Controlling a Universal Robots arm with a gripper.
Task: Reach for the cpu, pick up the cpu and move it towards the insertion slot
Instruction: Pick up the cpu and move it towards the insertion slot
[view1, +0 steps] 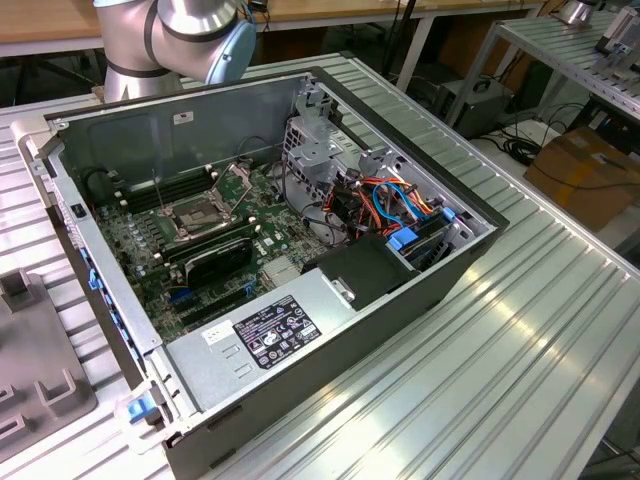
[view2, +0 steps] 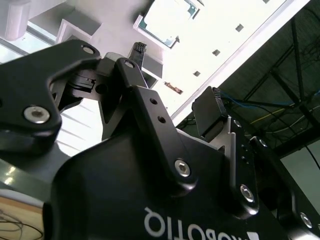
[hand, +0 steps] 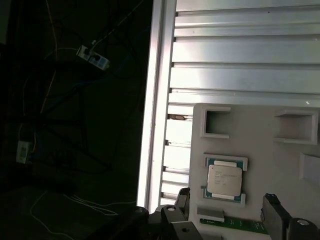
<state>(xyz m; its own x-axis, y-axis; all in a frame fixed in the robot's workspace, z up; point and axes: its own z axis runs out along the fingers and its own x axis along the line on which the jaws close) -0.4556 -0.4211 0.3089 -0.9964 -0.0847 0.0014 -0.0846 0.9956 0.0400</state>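
Though dim beyond, cpu (hand: 225, 181) on tray (hand: 260, 131)

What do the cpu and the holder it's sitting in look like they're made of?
The cpu: its top looks like a matte silvery metal lid, going by the pale, even sheen; the green rim around it suggests circuit board. The holder: probably moulded or printed plastic, pale grey and matte, with raised pocket walls.

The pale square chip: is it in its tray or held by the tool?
In its tray: in the first wrist view the pale square chip sits flat in a recess; the open tool holds nothing.
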